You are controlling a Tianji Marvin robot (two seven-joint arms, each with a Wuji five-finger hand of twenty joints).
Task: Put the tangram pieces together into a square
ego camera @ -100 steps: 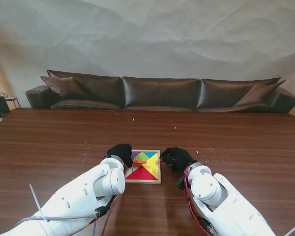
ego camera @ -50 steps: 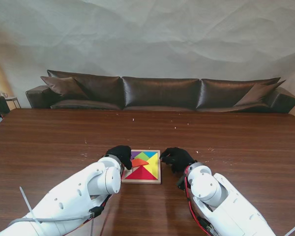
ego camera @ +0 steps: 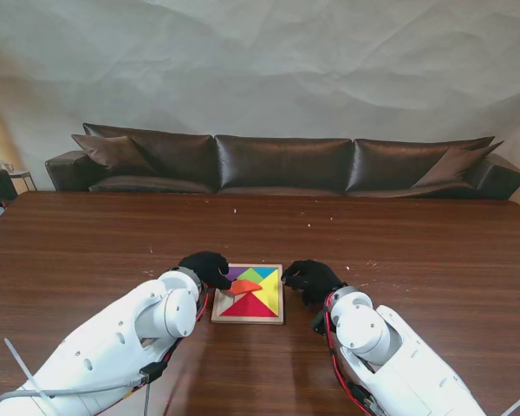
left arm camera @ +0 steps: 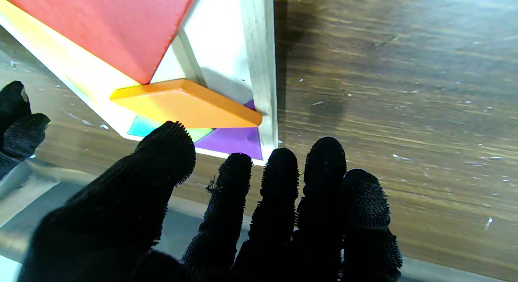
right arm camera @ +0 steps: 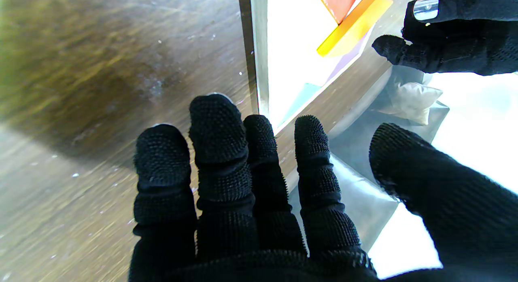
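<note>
A wooden tray (ego camera: 216, 315) lies between my hands, holding red (ego camera: 250, 306), yellow (ego camera: 271, 295), green, blue and purple pieces. An orange piece (ego camera: 245, 285) lies tilted over them; in the left wrist view the orange piece (left arm camera: 186, 106) rests with one corner on the tray frame (left arm camera: 263, 71), above the purple piece (left arm camera: 232, 140). My left hand (ego camera: 204, 267) is at the tray's far left corner, open, its thumb (left arm camera: 162, 152) close to the orange piece. My right hand (ego camera: 310, 279) is open beside the tray's right edge (right arm camera: 253, 51), holding nothing.
The tray sits on a dark wooden table (ego camera: 399, 251) sprinkled with small white specks. A brown leather sofa (ego camera: 282, 165) stands behind the table's far edge. Both white forearms come in from the near corners.
My left arm has swung to the left, but the hand has moved only a little. The orange piece now shows more fully, lying tilted. The right hand has not moved.
</note>
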